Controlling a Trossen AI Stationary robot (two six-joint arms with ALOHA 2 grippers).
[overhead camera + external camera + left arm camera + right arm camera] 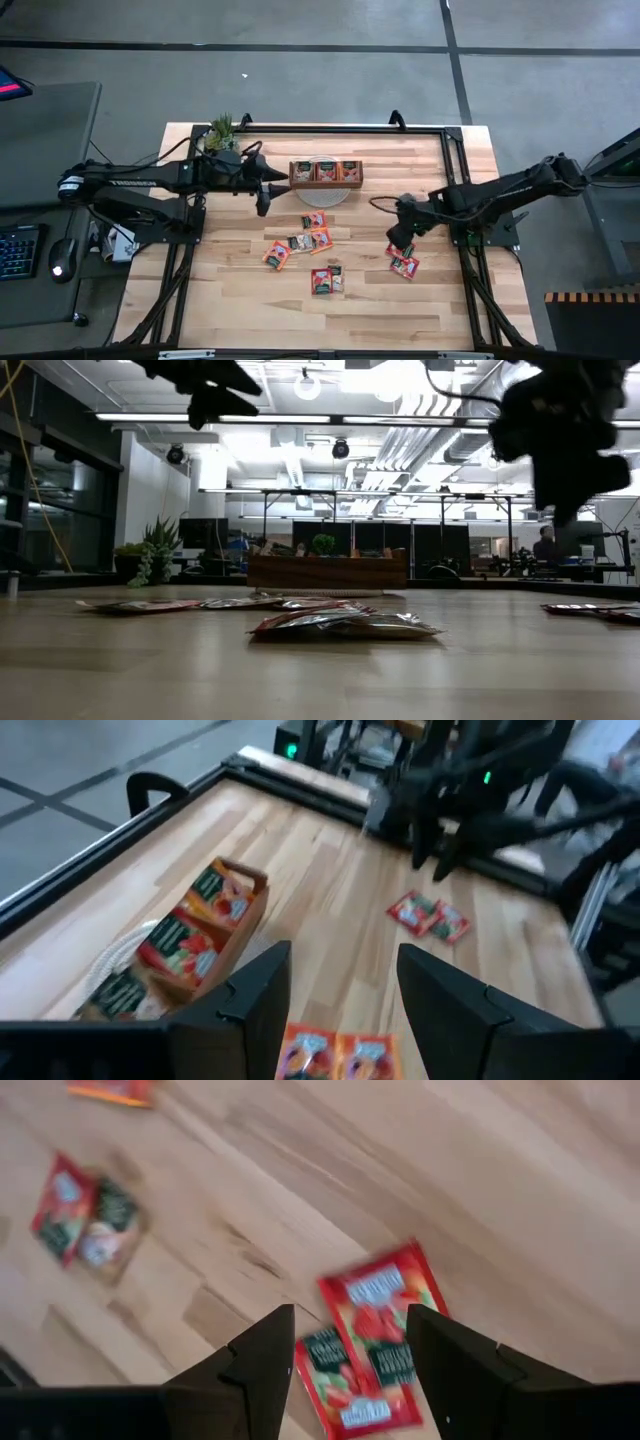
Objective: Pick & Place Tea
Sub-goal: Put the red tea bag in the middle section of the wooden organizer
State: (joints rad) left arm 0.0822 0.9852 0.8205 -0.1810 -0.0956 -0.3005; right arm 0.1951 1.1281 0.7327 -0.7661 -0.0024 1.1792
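Note:
Several red and orange tea sachets lie flat on the wooden table: a loose group [305, 242], a pair [327, 280] nearer the near edge, and two red ones [403, 263] to the right. My right gripper [400, 238] hovers open above those two sachets [375, 1320], which show between its fingers. My left gripper [262, 203] is open and raised, left of the brown wooden tray [326, 172], which holds sachets [195, 930]. Two orange sachets [335, 1055] lie below its fingers.
The tray rests on a pale round mat [325, 192] near the far edge. A small potted plant [220, 131] stands at the far left corner. A black frame rail [330, 127] borders the table. Bare wood stretches along the near edge [330, 325].

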